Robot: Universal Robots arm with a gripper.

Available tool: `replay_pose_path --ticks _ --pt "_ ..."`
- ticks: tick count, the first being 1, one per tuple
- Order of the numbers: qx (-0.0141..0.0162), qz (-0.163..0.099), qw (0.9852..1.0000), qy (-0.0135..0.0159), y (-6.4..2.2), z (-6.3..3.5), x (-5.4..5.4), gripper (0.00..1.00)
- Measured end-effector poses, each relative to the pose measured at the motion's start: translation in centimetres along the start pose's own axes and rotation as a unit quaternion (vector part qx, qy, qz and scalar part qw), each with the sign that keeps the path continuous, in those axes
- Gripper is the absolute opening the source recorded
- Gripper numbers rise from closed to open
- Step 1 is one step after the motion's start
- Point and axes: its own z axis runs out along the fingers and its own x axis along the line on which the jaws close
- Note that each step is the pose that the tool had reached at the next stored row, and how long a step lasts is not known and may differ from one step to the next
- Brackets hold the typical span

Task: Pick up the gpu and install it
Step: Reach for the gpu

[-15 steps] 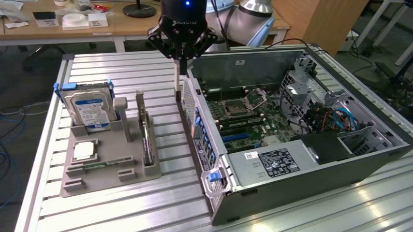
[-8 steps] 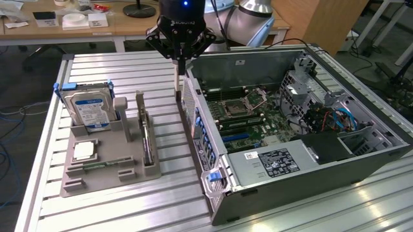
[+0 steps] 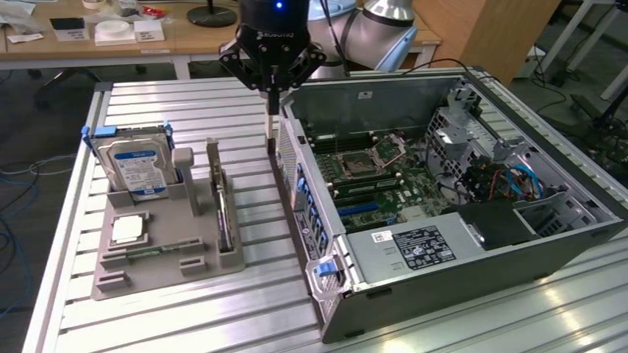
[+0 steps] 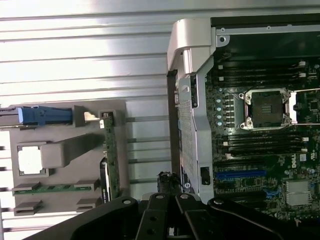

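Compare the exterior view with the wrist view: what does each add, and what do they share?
Exterior view: the shut, empty gripper hanging between grey tray and case, the power supply, the hard drive's label. Wrist view: the gpu's green board from above. Both: gpu standing in the grey tray, motherboard.

Bright overhead light here, hard glare whiting out the table (image 4: pixel 90 35); inside the case (image 3: pixel 383 94) it's shaded, shadows soft.

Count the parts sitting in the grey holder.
4: hard drive upright at the holder's far end, square chip in front of it, green memory stick nearer still, gpu on edge on the side nearest the computer case. Others may be hidden.
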Motion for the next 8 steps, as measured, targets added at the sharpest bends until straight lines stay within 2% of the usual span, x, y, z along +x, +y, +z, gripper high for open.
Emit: replay_pose_path --ticks 8 --pt "0.0001 0.000 1.0000 0.0005 -0.07 0.00 0.32 0.11"
